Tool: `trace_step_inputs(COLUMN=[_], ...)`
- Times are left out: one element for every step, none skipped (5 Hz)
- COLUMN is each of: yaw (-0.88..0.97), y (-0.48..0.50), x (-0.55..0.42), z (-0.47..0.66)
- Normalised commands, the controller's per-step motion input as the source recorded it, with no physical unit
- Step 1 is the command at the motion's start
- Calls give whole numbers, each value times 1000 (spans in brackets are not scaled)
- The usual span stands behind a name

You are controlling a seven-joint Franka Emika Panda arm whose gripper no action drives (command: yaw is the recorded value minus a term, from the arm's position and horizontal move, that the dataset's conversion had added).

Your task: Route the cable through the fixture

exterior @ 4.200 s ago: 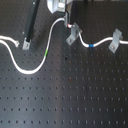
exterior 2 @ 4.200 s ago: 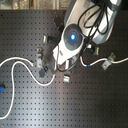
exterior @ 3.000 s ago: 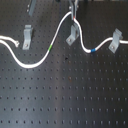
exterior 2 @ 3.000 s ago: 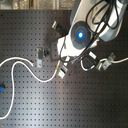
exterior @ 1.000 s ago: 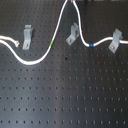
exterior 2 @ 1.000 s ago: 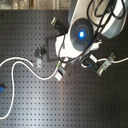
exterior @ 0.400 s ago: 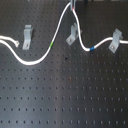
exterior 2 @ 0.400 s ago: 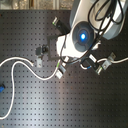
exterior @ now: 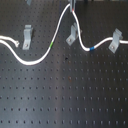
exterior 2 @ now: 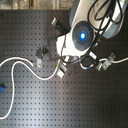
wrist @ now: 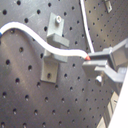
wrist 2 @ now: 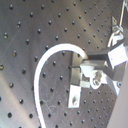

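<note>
The white cable point(exterior: 60, 35) (green and blue bands) arches up mid-board, frayed end lying left.

First exterior view: angled frontal look across the breadboard point(exterior: 65, 100). Second exterior view: top-down, arm at 1 o'clock. Both wrist views: close on the middle fixture point(wrist: 54, 47).

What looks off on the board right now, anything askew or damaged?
Mainly the cable: in the first exterior view its end by the fixture at the first exterior view's left looks frayed and lies loose, not threaded through. The gripper holds the cable at the middle fixture. Nothing else stands out.
</note>
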Motion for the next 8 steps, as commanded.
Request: trace_step_inputs(yaw=[-103, -140, -243, -411, -477, -460, 0, 0], y=[90, 72, 58, 22, 10, 19, 0, 37], x=[130, 143, 126, 66, 19, 31, 0, 59], z=[148, 149, 111, 96, 163, 141, 15, -599])
